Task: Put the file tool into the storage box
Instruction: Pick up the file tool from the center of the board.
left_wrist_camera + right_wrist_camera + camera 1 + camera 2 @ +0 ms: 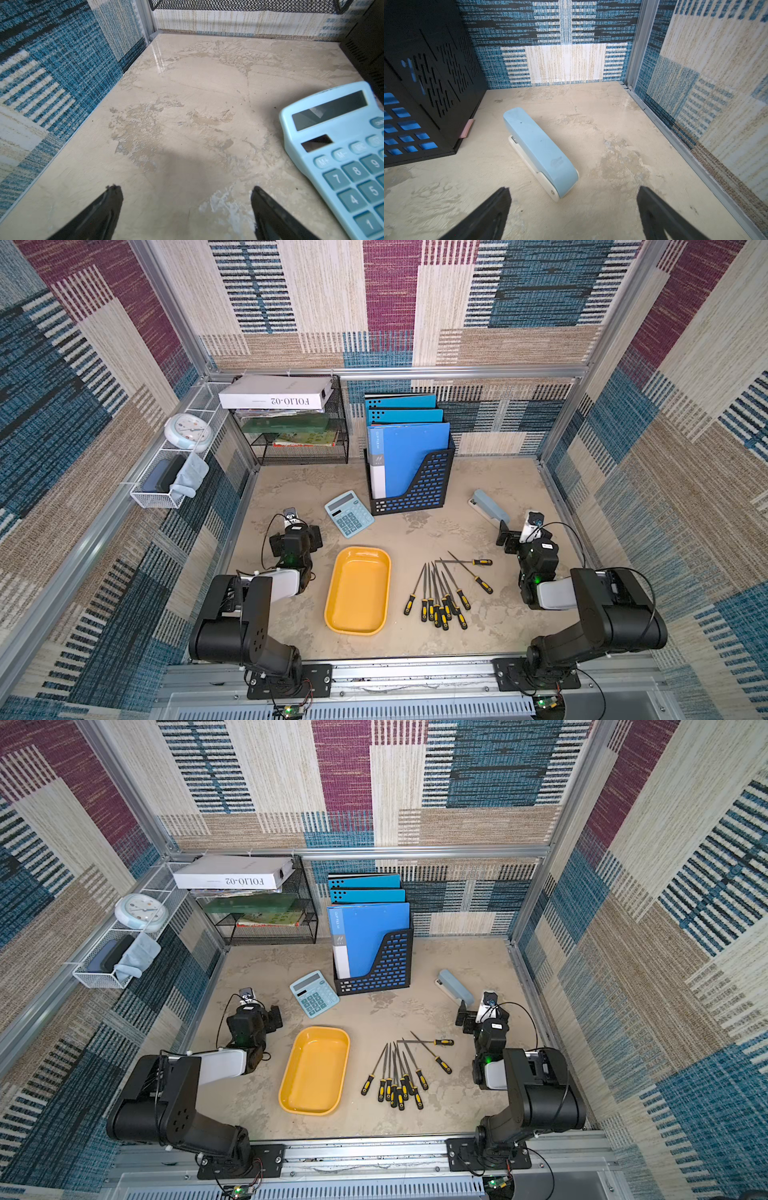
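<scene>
File tools (436, 597) overlap, count unclear; left claw (185, 188) and right claw (573, 188) gape empty.

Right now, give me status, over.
Left end effector open, empty; right end effector likewise. Files loose on table beside empty storage box. Nothing between them.

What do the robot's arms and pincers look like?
The left arm and right arm: chunky black joints, pale grey forearm shells, looping black cables, green lights, white stickers. The left gripper and right gripper: two black tapered fingers each.
</scene>
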{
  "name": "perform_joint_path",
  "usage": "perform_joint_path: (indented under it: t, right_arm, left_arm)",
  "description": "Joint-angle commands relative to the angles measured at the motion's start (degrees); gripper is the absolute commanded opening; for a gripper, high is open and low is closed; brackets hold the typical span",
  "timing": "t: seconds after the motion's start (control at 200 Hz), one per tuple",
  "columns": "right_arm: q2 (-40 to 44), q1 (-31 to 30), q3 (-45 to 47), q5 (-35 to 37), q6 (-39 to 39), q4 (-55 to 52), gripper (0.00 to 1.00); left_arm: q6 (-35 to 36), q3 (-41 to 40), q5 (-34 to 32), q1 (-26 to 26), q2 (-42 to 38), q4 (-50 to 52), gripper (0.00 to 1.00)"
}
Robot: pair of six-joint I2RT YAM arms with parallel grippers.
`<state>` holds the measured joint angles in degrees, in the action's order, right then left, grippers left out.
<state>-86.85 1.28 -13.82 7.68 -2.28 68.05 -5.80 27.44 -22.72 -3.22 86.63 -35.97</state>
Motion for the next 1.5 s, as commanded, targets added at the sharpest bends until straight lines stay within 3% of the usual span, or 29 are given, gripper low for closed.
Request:
perform_joint_path:
  t: [0.0,0.26,0.336,0.391,0.451,0.486,0.621,0.736,0.867,0.982,1.152,1.297,1.498]
  right_arm:
    - [0.18,-0.05,-0.24,0.49,-0.09,1.47,0.99]
    - [0.43,-0.05,-0.42,0.41,-0.17,1.52,0.99]
    - [3.81,-0.07,-5.74,-2.18,1.22,-11.00,0.99]
    - [7.07,-0.05,-11.41,-4.28,1.76,-23.74,1.00]
    - [10.45,-0.05,-16.37,-5.18,-1.13,-34.82,0.99]
    - [12.45,-0.11,-18.59,-5.91,-2.76,-40.35,0.98]
    - [18.01,-0.87,-28.74,-7.11,-8.57,-65.03,0.97]
    - [19.56,-1.91,-36.17,-10.75,-15.03,-83.94,0.95]
    - [19.46,-5.88,-39.65,-15.92,-20.38,-100.16,0.93]
    - [17.37,-10.08,-40.22,-18.80,-23.51,-112.25,0.90]
    - [13.91,-17.86,-41.78,-15.63,-25.12,-122.14,0.89]
    - [9.64,-21.13,-41.90,-14.60,-24.15,-122.44,0.87]
    - [4.19,-23.86,-40.81,-13.90,-22.44,-121.72,0.81]
  left_arm:
    - [-0.12,0.42,-0.31,0.02,-0.14,0.17,1.00]
    - [0.05,0.59,-0.48,-0.03,-0.10,0.16,0.99]
    - [0.05,0.47,-0.40,-0.04,-0.17,0.06,1.00]
    - [2.39,1.32,1.80,-0.30,-1.29,-0.27,0.89]
    - [2.77,8.49,2.92,-0.73,-4.55,16.65,0.86]
    - [1.70,11.12,0.95,-0.88,-6.08,21.53,0.81]
    - [-6.14,21.23,4.82,-1.89,-14.18,43.01,0.87]
    - [-13.33,30.93,7.77,-5.09,-17.18,63.74,0.86]
    - [-22.55,37.95,17.67,-7.04,-17.12,81.84,0.86]
    - [-29.43,38.16,27.38,-9.23,-16.38,92.05,0.86]
    - [-36.48,33.56,38.39,-16.08,-14.97,97.96,0.84]
    - [-39.72,31.34,40.38,-21.44,-15.55,98.31,0.84]
    - [-38.92,30.26,40.74,-22.59,-16.92,98.65,0.82]
